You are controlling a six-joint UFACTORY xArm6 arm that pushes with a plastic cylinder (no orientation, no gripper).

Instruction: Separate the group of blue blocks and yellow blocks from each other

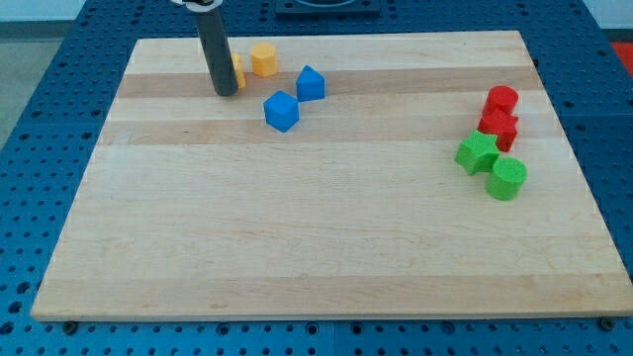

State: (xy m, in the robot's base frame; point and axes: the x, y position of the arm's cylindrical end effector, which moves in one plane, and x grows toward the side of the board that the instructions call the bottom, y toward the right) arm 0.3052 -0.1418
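My tip (226, 92) rests on the wooden board near the view's top left. A yellow block (238, 71) sits right behind the rod, mostly hidden by it. A second yellow block, roughly hexagonal (263, 58), lies just to its right. A blue cube (281, 110) lies to the right of my tip and slightly lower, a short gap away. A second blue block with a peaked top (311, 83) sits up and to the right of the cube. The blue blocks and the yellow blocks lie close together but do not touch.
At the view's right edge stand a red cylinder (502, 100), a red block (500, 128), a green star-shaped block (478, 152) and a green cylinder (507, 179), bunched together. The board (297, 237) lies on a blue perforated table.
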